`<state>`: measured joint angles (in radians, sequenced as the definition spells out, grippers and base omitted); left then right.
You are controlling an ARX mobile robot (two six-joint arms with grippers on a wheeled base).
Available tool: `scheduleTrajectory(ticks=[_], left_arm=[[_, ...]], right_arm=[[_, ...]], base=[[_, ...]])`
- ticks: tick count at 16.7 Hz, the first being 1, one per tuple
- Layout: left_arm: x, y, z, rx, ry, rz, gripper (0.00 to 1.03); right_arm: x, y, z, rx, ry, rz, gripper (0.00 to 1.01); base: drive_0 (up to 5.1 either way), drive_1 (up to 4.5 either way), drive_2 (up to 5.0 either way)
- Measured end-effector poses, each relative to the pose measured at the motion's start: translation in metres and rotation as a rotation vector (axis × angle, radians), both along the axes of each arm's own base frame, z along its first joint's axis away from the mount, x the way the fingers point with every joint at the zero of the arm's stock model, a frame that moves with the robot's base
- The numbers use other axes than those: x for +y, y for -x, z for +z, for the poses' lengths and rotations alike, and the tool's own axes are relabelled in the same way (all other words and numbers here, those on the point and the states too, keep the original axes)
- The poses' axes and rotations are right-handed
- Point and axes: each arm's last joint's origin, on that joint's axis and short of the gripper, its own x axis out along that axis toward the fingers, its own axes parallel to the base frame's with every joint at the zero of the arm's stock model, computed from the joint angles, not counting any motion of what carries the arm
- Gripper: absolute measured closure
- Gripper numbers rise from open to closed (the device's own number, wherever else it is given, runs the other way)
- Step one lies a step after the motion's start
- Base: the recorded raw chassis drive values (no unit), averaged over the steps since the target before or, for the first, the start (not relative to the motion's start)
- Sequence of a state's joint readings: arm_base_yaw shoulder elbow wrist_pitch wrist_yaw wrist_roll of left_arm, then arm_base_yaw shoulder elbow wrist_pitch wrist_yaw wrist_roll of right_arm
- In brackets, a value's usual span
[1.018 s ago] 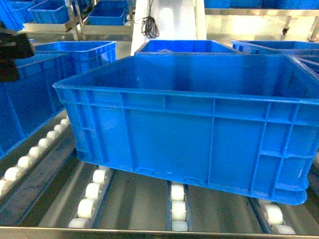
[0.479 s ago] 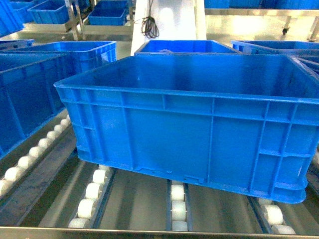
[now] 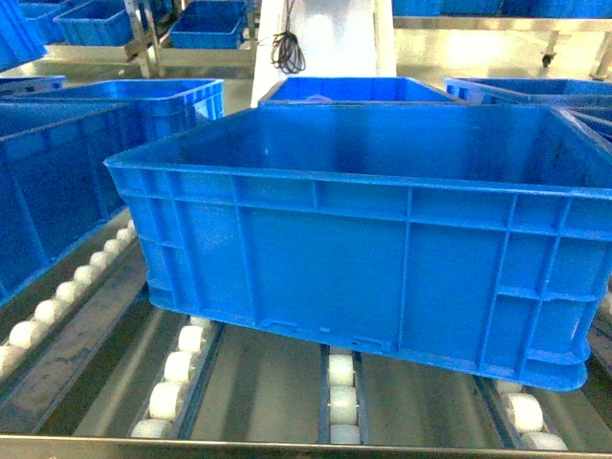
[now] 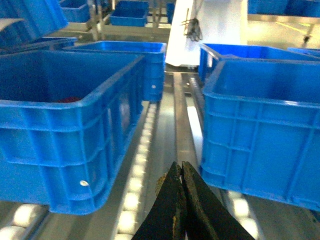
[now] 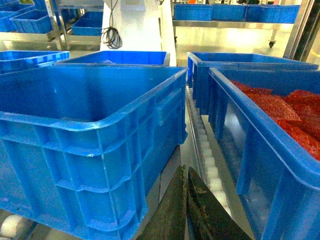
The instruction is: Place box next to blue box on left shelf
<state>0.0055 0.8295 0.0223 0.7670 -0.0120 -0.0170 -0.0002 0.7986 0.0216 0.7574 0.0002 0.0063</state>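
1. The box (image 3: 363, 239) pretty much fills the middle of the left shelf (image 3: 258, 392), so nothing gets past it head-on.
2. Left of the box there's an open lane of rollers (image 4: 140, 165); the left end effector (image 4: 181, 200), pinched closed, sits in it.
3. A neighbouring blue box (image 4: 65, 125) walls off that lane's far side.
4. Right of the box, a narrow gap holds the right end effector (image 5: 186, 205), also closed, with a crate of red stuff (image 5: 270, 130) hemming it in.
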Motion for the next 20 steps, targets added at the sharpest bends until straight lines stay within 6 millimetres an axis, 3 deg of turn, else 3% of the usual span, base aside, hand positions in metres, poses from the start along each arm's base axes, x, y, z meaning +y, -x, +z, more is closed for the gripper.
scheduleTrajectory(ticks=[10, 19, 20], left_arm=[[-0.002, 0.031, 0.013, -0.055, 0.000, -0.021, 1.02], [-0.001, 0.047, 0.010, -0.035, 0.000, -0.020, 1.02], [-0.001, 0.053, 0.007, -0.019, 0.000, -0.020, 1.02]], right_arm=[[0.000, 0.030, 0.009, -0.035, 0.000, 0.000, 0.99], [0.000, 0.048, 0.003, 0.019, 0.000, 0.004, 0.99], [0.000, 0.052, 0.007, -0.039, 0.000, 0.001, 0.99]], base=[[0.0, 0.00, 0.0], [0.0, 0.00, 0.0], [0.0, 0.00, 0.0]])
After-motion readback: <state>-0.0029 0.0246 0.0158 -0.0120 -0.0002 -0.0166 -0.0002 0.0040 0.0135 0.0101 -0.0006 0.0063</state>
